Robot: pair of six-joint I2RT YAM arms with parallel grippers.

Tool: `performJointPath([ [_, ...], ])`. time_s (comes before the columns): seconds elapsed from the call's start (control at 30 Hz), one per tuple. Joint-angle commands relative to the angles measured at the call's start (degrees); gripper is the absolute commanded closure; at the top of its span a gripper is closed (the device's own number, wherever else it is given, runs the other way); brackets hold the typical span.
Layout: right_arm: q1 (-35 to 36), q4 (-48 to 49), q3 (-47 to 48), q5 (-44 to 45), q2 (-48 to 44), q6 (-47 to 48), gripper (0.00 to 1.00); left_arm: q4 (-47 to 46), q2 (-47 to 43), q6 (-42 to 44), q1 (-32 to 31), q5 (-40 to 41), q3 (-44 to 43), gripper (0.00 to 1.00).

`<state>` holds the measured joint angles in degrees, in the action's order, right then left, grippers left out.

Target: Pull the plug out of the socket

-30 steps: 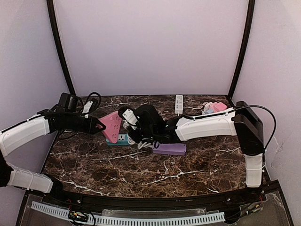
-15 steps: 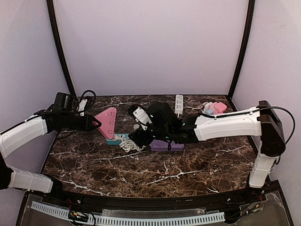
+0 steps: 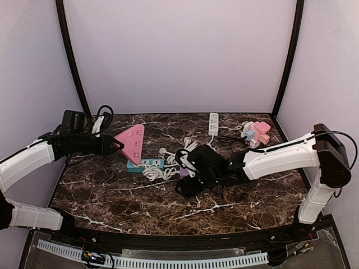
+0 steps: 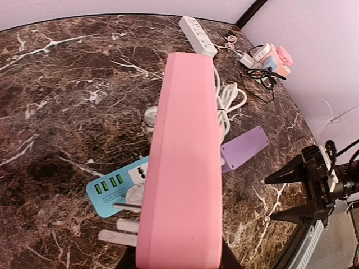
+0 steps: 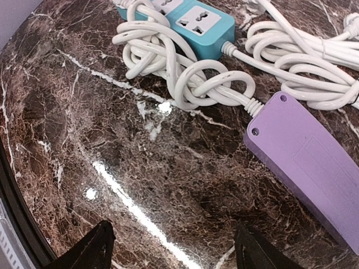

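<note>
The left fingers (image 3: 110,147) are clamped on the pink triangular socket strip (image 3: 132,143), held above the dark marble tabletop (image 5: 112,140); the 2 right fingers (image 5: 92,246) stand apart, empty, near the flat purple strip (image 5: 314,162); a tangled white cable (image 5: 185,73) touches the teal strip (image 5: 199,25), its plug hard to make out; the teal strip's markings are too small to read.

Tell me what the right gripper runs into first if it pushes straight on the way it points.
Most likely the bare marble table: the right gripper tilts down at it, jaws open and empty. The coiled white cable lies farther along that line, though depth is hard to judge.
</note>
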<state>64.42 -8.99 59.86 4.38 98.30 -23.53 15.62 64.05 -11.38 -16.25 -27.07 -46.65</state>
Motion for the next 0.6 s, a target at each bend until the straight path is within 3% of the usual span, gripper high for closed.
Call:
performJointPath([
  [0.0, -1.18, -1.67, 2.32, 0.26, 2.45, -5.15, 0.29, -4.13, 1.48, -0.44, -0.26, -10.53, 0.63, 0.88],
  [0.17, -2.61, -1.64, 3.75, -0.11, 5.15, -5.84, 0.32, -4.19, 3.29, 0.02, -3.91, -14.54, 0.45, 0.88],
  [0.57, -8.16, -0.82, 6.91, 2.88, 10.16, -3.01, 0.35, -3.94, 3.64, -2.39, -11.24, -12.45, 1.44, 0.88],
])
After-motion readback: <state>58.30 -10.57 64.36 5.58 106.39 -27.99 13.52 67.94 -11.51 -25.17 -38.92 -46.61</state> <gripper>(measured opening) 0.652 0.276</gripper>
